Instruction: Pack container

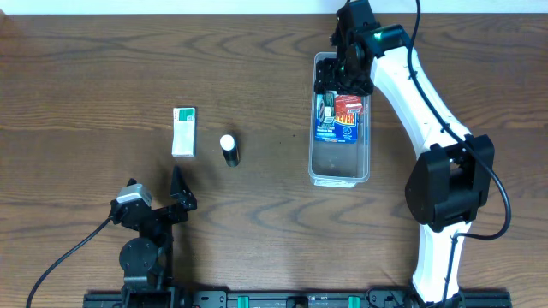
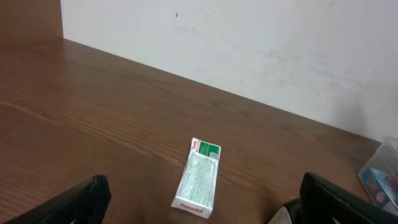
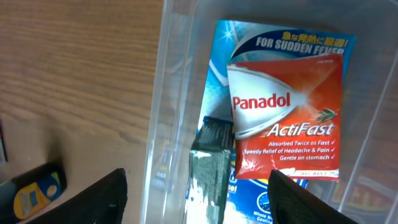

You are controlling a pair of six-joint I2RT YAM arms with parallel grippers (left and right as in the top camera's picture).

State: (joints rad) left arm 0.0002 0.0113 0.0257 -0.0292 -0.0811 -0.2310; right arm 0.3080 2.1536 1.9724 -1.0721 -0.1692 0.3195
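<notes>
The clear container stands at the table's right. It holds a blue box, a red Panadol ActiFast box lying on the blue one, and a dark green box on edge by the left wall. My right gripper hovers open over the container's far end. The green box sits between its jaws with a gap on each side. My left gripper rests open near the front left. It faces a white and green Panadol box that lies flat on the table.
A small black bottle with a white cap stands between the white and green box and the container. Its cap shows by my left gripper's right finger. A wall runs behind the table. The bottle has a yellow and blue label.
</notes>
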